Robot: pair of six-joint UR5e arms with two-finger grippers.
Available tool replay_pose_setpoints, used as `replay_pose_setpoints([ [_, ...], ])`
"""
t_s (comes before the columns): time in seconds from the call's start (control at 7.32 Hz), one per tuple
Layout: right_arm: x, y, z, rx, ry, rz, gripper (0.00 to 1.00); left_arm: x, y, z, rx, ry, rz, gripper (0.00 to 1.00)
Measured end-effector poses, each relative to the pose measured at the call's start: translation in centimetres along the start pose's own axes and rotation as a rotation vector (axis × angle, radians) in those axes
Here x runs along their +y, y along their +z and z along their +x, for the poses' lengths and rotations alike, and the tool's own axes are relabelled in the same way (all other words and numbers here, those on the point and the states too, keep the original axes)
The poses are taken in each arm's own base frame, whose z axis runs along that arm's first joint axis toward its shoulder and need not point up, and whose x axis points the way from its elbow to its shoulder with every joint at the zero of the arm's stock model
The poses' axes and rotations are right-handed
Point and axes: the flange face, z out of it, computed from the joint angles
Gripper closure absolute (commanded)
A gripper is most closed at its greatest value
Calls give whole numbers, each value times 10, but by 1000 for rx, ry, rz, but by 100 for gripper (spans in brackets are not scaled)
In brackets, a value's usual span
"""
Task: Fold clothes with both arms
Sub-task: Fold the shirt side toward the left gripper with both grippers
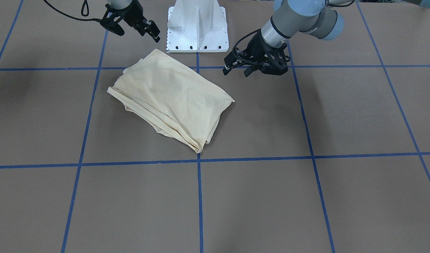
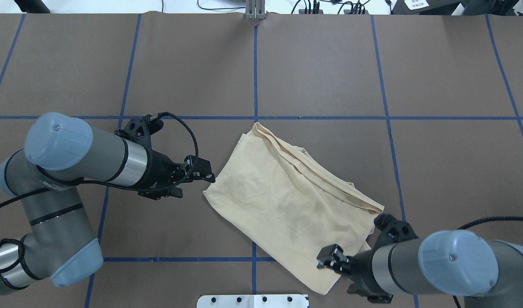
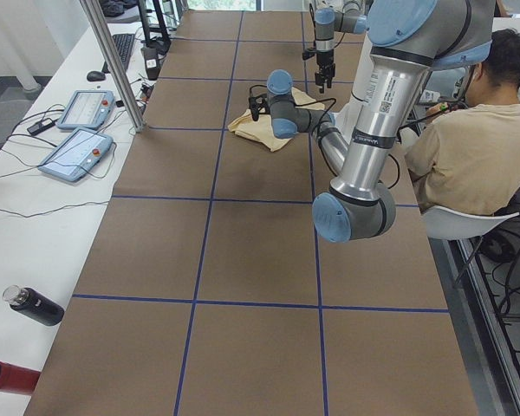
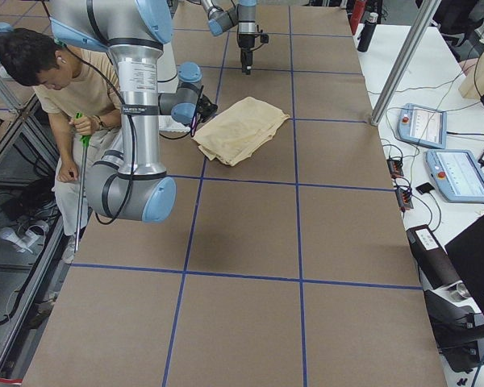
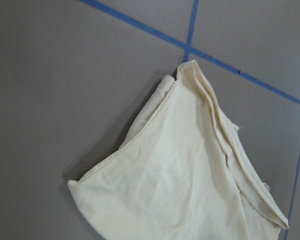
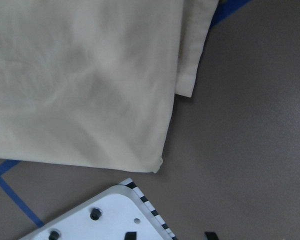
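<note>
T-shirt (image 2: 287, 201), 1 slanted folded rectangle, lies bare on the worktop (image 2: 116, 64), in no container, midway along the robot-side edge. Left gripper (image 2: 208, 173) hovers just off its left corner, fingers apart, empty. Right gripper (image 2: 327, 259) hangs above its right robot-side corner, spread wide, empty. They seem poised at neighbouring corners for another fold.

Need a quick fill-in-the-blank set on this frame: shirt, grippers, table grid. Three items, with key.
1. The T-shirt lies ___ into a rough rectangle on the table.
2. The left gripper and the right gripper are both open and hold ___.
3. The grid lines taped on the table are ___ in colour.
Missing words: folded; nothing; blue.
</note>
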Motion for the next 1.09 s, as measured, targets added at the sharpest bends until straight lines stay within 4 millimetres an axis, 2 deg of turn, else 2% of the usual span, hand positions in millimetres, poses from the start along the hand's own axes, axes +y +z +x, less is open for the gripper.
replay_pose_setpoints([
  [0.14, -32, -7, -31, -60, 38, 60, 0, 8, 25, -5, -29, -2, 9, 10],
  [0.27, -62, -3, -57, -93, 70, 116, 0, 12, 41, -5, -43, -1, 18, 11],
  [0.41, -85, 4, -78, -109, 90, 159, 0, 10, 52, -6, -55, 0, 38, 14],
  [0.55, -100, 11, -91, -114, 98, 183, 0, 5, 63, -7, -65, 1, 74, 17],
  [0.82, -110, 21, -100, -114, 98, 203, 0, -2, 88, -1, -82, 1, 120, 23],
  [1.09, -114, 28, -106, -117, 99, 224, 0, -5, 99, -5, -101, -3, 129, 33],
])
